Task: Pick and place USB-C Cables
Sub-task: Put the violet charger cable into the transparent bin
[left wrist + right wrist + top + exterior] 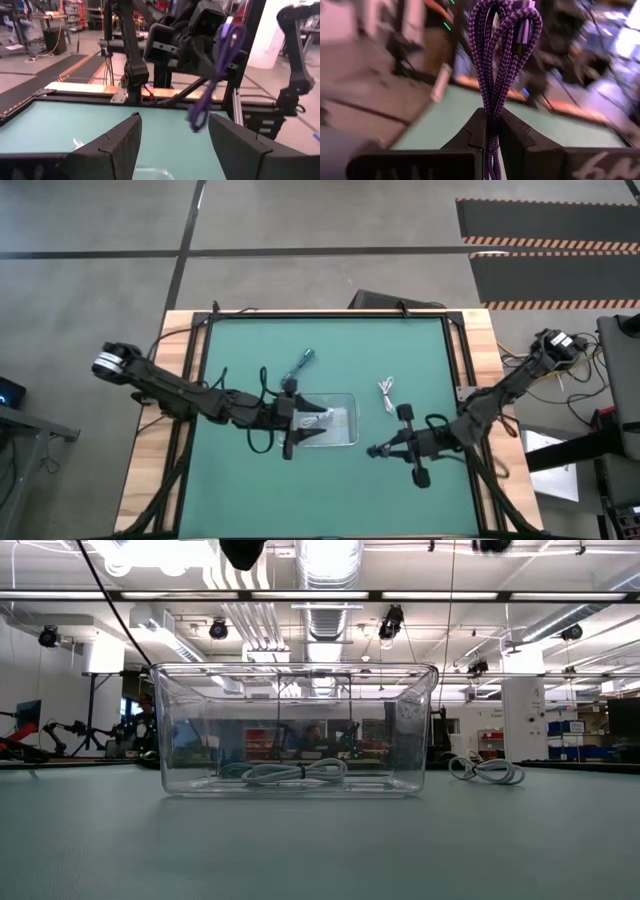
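A purple braided cable bundle (pixel 496 60) is in my right gripper (pixel 374 450), which is shut on it above the table, right of the clear tray (pixel 348 423). The left wrist view shows this bundle (pixel 216 75) hanging in the air. One white cable (pixel 295 772) lies on the tray floor. A second white cable (pixel 387 393) lies on the mat right of the tray, and a teal cable (pixel 303 363) lies beyond the tray. My left gripper (pixel 291 420) is open at the tray's left end, touching nothing. My right gripper pinches the purple bundle between its two fingers (pixel 477 127), with several strands side by side in the gap (pixel 493 117). The looped end sticks out past the fingertips. The left wrist view shows the bundle lifted clear of the mat, its loop (pixel 199 117) hanging down at a slant.
The green mat (pixel 240 480) has free room near the front and left of the tray. A black frame (pixel 330 315) borders the mat, with wooden table edges (pixel 480 340) outside it. Cables trail from both arms.
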Available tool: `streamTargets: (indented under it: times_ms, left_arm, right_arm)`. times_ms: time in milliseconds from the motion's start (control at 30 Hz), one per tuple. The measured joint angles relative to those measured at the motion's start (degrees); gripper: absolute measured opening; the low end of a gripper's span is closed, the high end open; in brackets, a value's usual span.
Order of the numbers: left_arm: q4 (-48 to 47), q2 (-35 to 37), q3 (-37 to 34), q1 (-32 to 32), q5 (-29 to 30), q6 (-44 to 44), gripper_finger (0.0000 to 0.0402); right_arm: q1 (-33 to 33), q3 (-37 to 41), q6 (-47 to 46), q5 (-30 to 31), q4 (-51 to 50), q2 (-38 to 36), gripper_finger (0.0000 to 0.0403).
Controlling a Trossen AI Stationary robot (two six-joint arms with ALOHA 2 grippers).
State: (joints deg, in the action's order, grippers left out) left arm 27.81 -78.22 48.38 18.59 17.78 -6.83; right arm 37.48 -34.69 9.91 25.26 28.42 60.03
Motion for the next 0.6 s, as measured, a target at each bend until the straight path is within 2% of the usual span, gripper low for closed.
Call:
streamTargets:
  times_ms: [100,167,433,600]
  left_arm:
    - [2.89,-1.78,0.36,0.0,-0.01,0.0,0.0215]
    - [4.64,-3.02,0.66,0.0,-0.41,-0.03,0.0215]
    - [11.31,-8.64,3.49,-0.01,-2.53,0.22,0.0215]
    - [12.13,-12.62,6.82,-0.09,-2.58,2.57,0.0215]
  right_arm:
    - [-2.86,1.34,0.05,-8.86,6.07,0.01,0.0022]
    - [-4.38,1.5,-0.37,-11.87,7.91,0.07,0.0022]
    - [-7.53,0.47,-0.48,-12.22,8.44,0.07,0.0022]
    - [-9.23,0.47,-3.0,-12.2,8.34,0.08,0.0022]
